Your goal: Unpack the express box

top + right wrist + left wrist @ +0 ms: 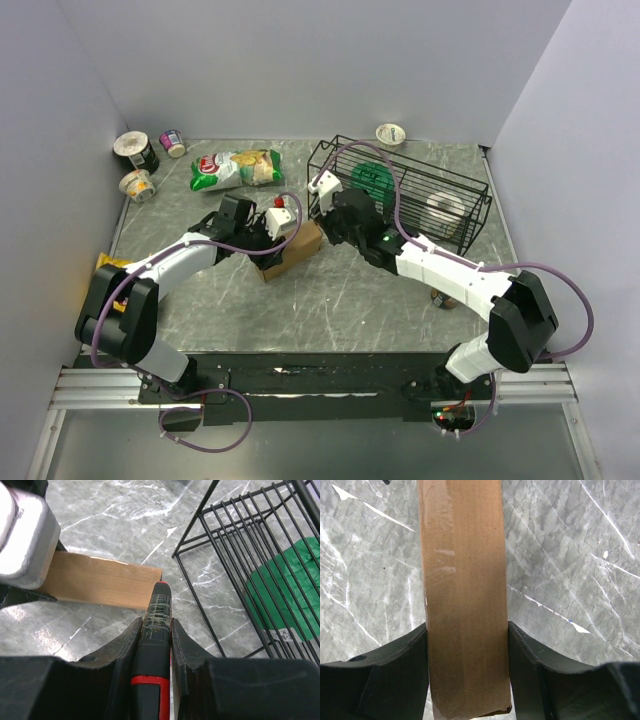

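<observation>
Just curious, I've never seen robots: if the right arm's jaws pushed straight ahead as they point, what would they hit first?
Probably the express box. The right gripper has its jaws shut on a black-and-red tool, whose tip sits at the box's end, touching or nearly; depth is unclear.

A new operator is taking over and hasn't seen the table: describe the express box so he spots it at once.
Find the black wire basket on the right; off its near left corner lies the express box. It is the only plain brown cardboard carton, clamped by the left pincer, unlike the printed chip bag farther back.
</observation>
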